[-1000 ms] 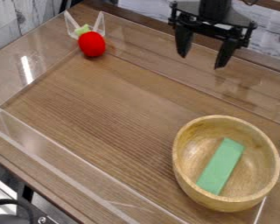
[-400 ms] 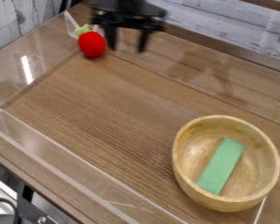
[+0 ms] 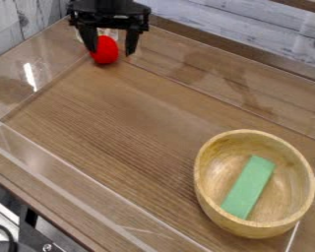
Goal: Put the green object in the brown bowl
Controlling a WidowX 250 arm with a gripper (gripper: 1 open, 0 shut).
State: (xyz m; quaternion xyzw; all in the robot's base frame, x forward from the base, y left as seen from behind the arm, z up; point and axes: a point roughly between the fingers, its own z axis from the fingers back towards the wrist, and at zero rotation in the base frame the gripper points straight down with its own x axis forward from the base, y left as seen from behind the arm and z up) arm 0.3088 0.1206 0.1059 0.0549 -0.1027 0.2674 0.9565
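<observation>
I see the green object (image 3: 250,186) lying flat inside the brown bowl (image 3: 212,155), so I judge the placing done. My gripper (image 3: 109,39) hangs with fingers spread and empty, above the red toy (image 3: 106,51). I think the next move is to grasp the red toy.

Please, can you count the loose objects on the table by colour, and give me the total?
Green: 1, the green object, lying inside the brown bowl
Red: 1, the red toy, under the open hand
Light brown: 1, the brown bowl
Total: 3
</observation>
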